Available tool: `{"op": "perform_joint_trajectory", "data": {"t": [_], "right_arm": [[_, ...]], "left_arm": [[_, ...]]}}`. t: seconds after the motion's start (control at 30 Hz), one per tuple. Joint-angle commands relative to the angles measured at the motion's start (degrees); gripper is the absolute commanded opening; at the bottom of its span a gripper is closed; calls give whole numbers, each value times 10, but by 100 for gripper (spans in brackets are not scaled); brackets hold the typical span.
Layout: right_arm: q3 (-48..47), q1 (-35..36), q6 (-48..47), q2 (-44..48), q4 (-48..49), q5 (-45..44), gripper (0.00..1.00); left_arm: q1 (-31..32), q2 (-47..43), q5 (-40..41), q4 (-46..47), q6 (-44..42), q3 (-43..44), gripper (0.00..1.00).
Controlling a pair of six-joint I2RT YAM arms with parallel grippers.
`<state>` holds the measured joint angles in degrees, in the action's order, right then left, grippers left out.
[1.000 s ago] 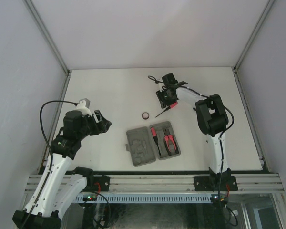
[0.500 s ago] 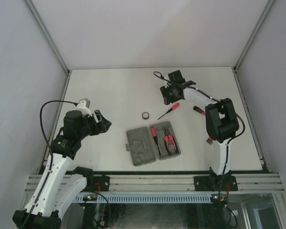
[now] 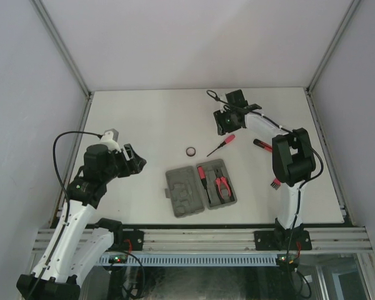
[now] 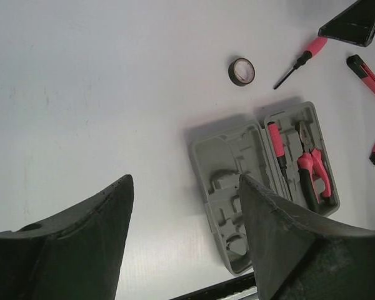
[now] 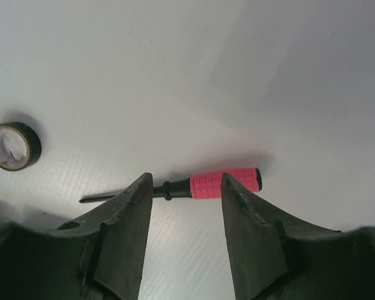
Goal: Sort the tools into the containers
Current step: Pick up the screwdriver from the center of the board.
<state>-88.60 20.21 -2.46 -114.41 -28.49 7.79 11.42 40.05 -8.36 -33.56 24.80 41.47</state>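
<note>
The grey case [image 3: 183, 192] lies open near the front, with a red-handled screwdriver [image 3: 202, 176] and red-handled pliers [image 3: 222, 186] in its right half. Another red-handled screwdriver [image 3: 222, 144] lies loose on the table, just in front of my right gripper [image 3: 224, 123]. That gripper is open and holds nothing. In the right wrist view the screwdriver [image 5: 212, 184] shows beyond the open fingertips, with the black ring [image 5: 14, 145] to its left. A slim red-black stick tool [image 3: 262, 145] and a small comb-like piece [image 3: 275, 183] lie at the right. My left gripper [image 3: 135, 160] hangs open and empty, left of the case [image 4: 228, 181].
The black ring [image 3: 191, 150] lies just beyond the case. White walls with metal rails [image 3: 325, 131] bound the table. The right arm's elbow [image 3: 292, 156] stands over the table between the stick tool and the comb-like piece.
The right gripper has drawn back from the loose screwdriver toward the far right. Its elbow swung right, uncovering the stick tool and comb-like piece. The left arm has not moved.
</note>
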Motion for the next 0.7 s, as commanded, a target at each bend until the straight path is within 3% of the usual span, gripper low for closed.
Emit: {"op": "perform_joint_trajectory", "data": {"t": [0.0, 0.13, 0.33, 0.67], "right_arm": [[-30, -4, -45, -11, -38, 48, 49], [-5, -2, -88, 3, -46, 41, 57], [-12, 18, -109, -9, -61, 4, 57], [-33, 44, 58, -28, -48, -138, 55]], "left_arm": [[-5, -1, -11, 22, -9, 17, 72], [-5, 2, -13, 22, -9, 18, 72], [-5, 6, -15, 22, -9, 17, 72], [-5, 3, -11, 22, -9, 17, 72]]}}
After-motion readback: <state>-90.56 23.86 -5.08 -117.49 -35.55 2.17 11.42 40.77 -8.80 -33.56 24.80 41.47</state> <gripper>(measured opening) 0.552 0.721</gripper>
